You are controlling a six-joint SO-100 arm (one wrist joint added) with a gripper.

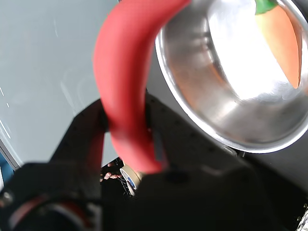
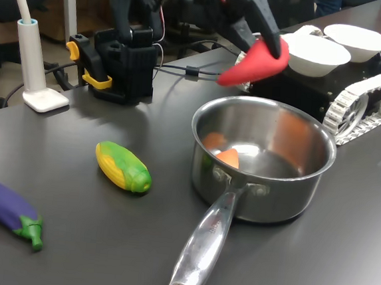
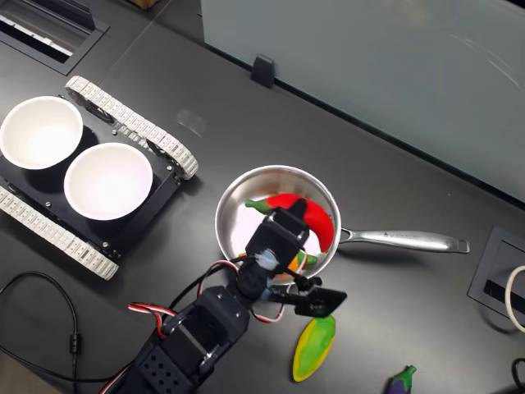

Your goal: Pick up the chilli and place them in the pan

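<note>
Clamped in the gripper (image 2: 269,46) above the pan (image 2: 307,186), the chilli (image 2: 256,65) could be dropped onto the rim if released off-centre.

The table is seen from low at its side in the first exterior view and from straight overhead in the second. The pan (image 2: 259,158) (image 3: 275,215) (image 1: 231,77) is shared by all views, closest in the wrist view.
</note>
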